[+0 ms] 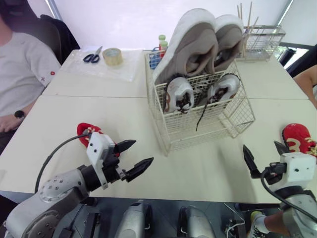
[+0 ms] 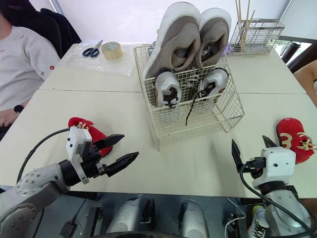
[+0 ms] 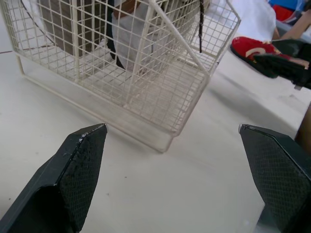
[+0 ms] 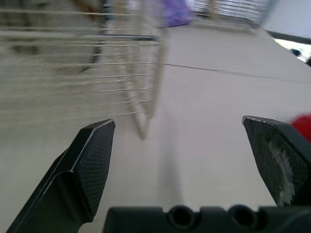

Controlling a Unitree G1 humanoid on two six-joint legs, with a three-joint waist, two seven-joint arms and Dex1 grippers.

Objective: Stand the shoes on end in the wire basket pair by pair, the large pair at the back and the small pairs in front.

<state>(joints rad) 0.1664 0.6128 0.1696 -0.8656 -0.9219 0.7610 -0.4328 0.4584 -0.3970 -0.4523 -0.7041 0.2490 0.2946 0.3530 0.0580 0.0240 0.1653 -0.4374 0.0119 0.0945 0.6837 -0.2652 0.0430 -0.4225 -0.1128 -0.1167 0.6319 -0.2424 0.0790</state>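
Note:
A white wire basket (image 1: 233, 119) stands mid-table. Two large beige shoes (image 1: 190, 42) stand on end at its back; two small white shoes (image 1: 178, 94) stand in front of them, a black lace hanging over the wire. One small red shoe (image 1: 89, 133) lies on the table at the left, just behind my left gripper (image 1: 133, 157), which is open and empty. A second red shoe (image 1: 298, 139) lies at the right edge, beside my right gripper (image 1: 262, 157), also open and empty. The left wrist view shows the basket corner (image 3: 165, 141) ahead.
A person in a grey shirt (image 1: 20, 74) sits at the left edge. Scissors (image 1: 92, 56) and a tape roll (image 1: 113, 56) lie at the far left. A second wire rack (image 1: 262, 42) with sticks stands at the back right. Another person's arm (image 1: 307, 77) shows at the right.

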